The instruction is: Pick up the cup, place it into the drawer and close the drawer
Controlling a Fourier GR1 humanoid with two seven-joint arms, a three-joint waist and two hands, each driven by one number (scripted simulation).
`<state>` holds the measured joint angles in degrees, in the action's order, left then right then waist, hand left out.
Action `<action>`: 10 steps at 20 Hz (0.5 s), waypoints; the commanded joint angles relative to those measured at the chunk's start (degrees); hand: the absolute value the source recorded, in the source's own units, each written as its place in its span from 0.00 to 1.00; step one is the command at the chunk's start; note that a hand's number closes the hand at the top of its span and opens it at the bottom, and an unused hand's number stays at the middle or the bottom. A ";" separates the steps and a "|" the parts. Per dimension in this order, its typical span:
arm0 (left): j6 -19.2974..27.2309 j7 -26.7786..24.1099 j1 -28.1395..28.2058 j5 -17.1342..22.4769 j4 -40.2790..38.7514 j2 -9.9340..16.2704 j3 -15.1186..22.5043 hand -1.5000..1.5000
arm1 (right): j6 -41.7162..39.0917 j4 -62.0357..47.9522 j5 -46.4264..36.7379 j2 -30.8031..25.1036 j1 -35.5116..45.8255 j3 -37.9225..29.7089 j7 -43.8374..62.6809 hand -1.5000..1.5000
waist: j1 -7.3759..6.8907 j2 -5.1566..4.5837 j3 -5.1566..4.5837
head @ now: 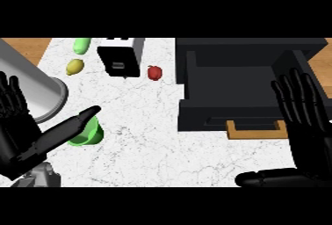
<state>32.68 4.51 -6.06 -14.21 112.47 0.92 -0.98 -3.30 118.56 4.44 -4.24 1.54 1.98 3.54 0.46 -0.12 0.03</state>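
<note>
The green cup (88, 132) stood on the white worktop (149, 145) at the frame's lower left, not yet lifted. The left robot hand (23, 132) was spread wide, thumb lying across the cup's far rim, seemingly poised to close. At the right, the right robot hand (304, 118) rested open beside the dark drawer (227, 83), which gaped ready

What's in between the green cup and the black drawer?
Nothing. In the head view, only bare white marbled counter lies between the green cup and the open black drawer. The red fruit sits farther back, off that stretch.
</note>
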 commanded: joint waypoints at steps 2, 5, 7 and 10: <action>13.38 -1.83 -6.25 -0.71 -10.16 -0.88 4.75 0.00 | 0.75 -4.56 -0.60 0.36 5.23 -0.28 1.44 0.00 | -0.19 0.01 -0.04; 18.06 0.18 -8.72 -3.16 -12.11 -0.90 8.62 0.00 | -0.35 -0.15 -1.39 1.72 -2.65 2.57 -1.43 0.00 | -0.02 0.11 -0.02; 18.33 1.60 -9.99 -2.98 -12.34 -0.91 7.71 0.00 | -2.66 -4.76 2.97 -0.97 2.01 -3.31 -1.40 0.00 | -0.25 0.09 -0.02; 13.95 -0.18 -8.31 -0.68 -11.75 -0.90 4.29 0.00 | -2.57 -1.14 2.72 -1.02 1.16 -2.99 1.76 0.00 | -0.34 0.14 -0.03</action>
<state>46.38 4.79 -14.39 -15.83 101.79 0.27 3.72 -4.71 116.80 5.70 -4.51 3.19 0.79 4.67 0.21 -0.02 0.00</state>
